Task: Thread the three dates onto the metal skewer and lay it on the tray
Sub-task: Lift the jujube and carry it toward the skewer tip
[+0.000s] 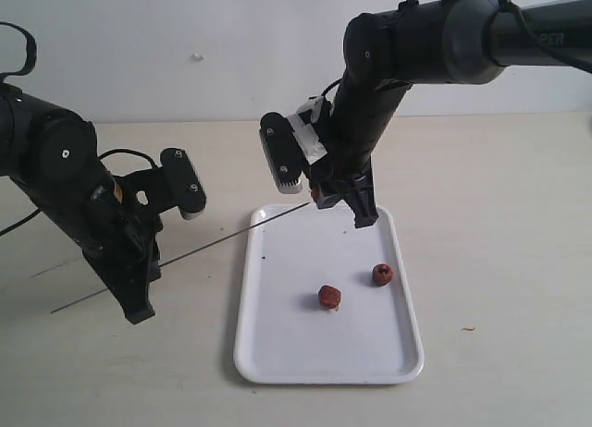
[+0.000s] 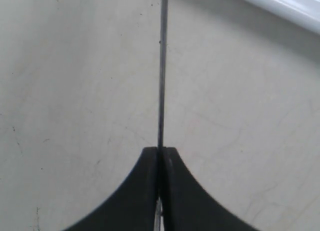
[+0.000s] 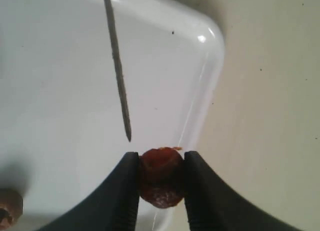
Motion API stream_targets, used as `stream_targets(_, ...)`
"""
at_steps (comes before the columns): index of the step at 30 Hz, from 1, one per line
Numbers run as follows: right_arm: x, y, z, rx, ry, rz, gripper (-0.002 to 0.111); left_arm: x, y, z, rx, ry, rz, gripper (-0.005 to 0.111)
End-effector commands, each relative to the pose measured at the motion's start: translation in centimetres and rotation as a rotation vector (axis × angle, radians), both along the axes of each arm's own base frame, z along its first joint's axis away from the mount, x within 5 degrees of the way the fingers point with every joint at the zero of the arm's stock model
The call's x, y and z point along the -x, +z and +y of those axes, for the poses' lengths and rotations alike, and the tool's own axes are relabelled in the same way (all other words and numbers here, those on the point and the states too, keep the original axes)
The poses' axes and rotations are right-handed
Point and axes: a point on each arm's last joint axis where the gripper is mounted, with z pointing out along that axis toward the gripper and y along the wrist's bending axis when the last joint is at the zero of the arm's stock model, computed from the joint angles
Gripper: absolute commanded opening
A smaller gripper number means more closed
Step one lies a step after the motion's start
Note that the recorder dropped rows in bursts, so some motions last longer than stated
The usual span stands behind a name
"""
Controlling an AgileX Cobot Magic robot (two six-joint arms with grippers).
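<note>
My left gripper is shut on the metal skewer, which slants up to the right, its tip over the tray's far left corner. In the left wrist view the thin skewer comes straight out from between the closed jaws of the left gripper. My right gripper is shut on one date, held above the tray's far edge. The skewer's tip ends just short of this date, slightly to one side. Two dates lie loose on the white tray.
The tray lies lengthwise on a pale beige tabletop. A tiny brown crumb lies on the table right of the tray. A white wall stands behind the table.
</note>
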Motion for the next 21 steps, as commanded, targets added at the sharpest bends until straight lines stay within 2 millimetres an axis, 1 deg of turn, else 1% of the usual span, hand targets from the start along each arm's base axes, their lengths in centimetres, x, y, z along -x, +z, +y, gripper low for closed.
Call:
stream_targets(1, 0.2, 1.4, 0.2, -0.036, -0.014, -0.021, 0.030, 0.1, 0.0, -0.1, 0.011, 0.004, -0.005, 0.000)
stream_targets(6, 0.5, 1.7, 0.1, -0.029, -0.012, -0.002, 0.030, 0.1, 0.0, -0.1, 0.011, 0.004, -0.005, 0.000)
stream_targets(17, 0.8, 1.6, 0.0, -0.020, -0.011, 0.040, 0.030, 0.0, 0.0, -0.1, 0.012, 0.003, -0.007, 0.000)
stream_targets(20, 1.0, 1.6, 0.4, -0.018, 0.000, 0.040, 0.030, 0.0, 0.1, -0.1, 0.013, 0.003, -0.009, 0.000)
stream_targets(21, 1.2, 1.6, 0.9, -0.016, 0.014, 0.037, 0.030, 0.0, 0.1, -0.1, 0.013, 0.003, -0.009, 0.000)
